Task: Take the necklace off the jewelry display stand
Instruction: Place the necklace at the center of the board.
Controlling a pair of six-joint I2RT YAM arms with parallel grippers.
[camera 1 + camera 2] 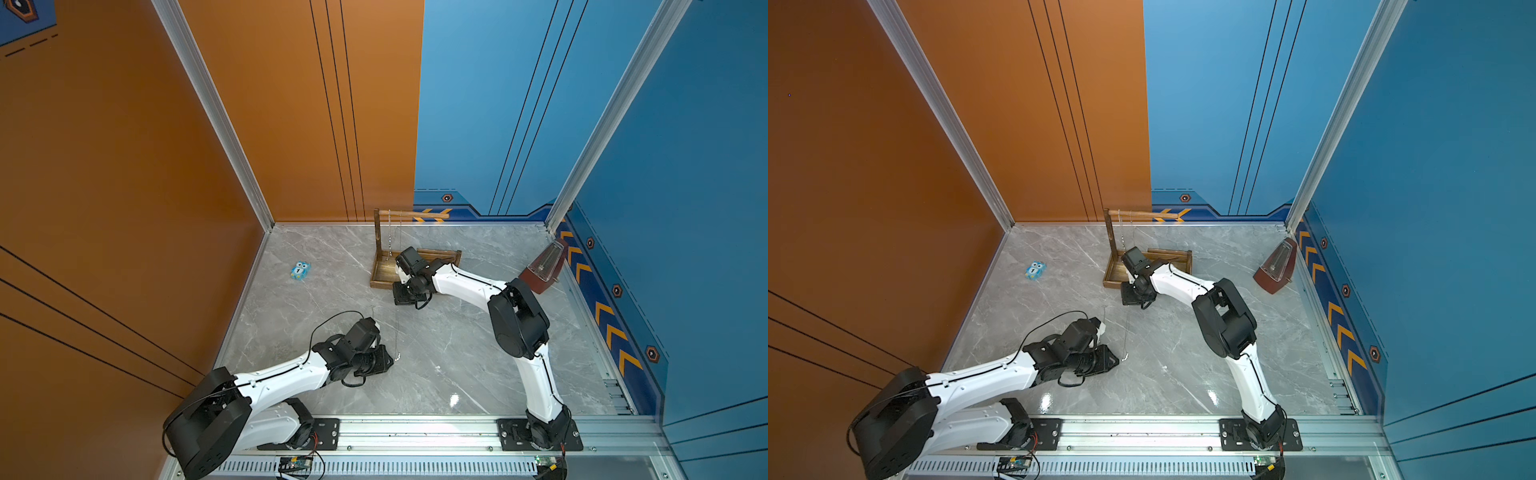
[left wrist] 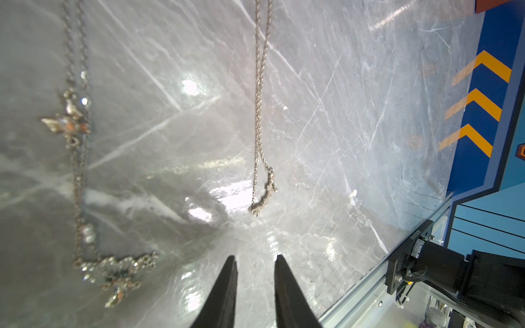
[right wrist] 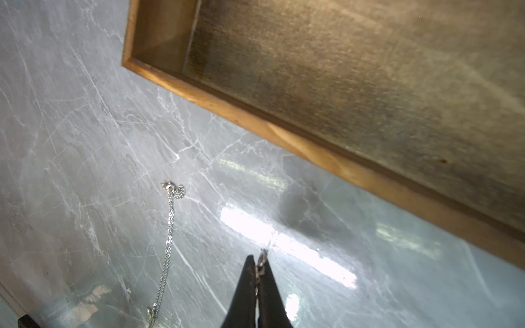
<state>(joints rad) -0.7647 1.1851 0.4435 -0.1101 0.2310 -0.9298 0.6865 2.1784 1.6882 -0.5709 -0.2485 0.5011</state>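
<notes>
R fingers (image 3: 244, 284) are pinched tight on one end of the necklace (image 3: 262, 255), just beside the tray rim of the jewelry display stand (image 3: 255, 125). L fingers (image 2: 224, 289) are spread apart, w/ nothing between them. The necklace is off the stand. Its thin line looks to be laid out along the bench (image 1: 436, 353), w/ its small charm (image 2: 265, 193) near the L fingers. A 2nd necklace (image 2: 76, 170) w/ butterfly bits is laid beside it. A hanging chain (image 1: 390, 237) is seen on the top rod (image 1: 415, 215). The necklace is judged v. light, thin, floppy and slippy. It can be snagged or snapped if pulled hard. It is best pinched at the end or charm, then lifted slowly.
</notes>
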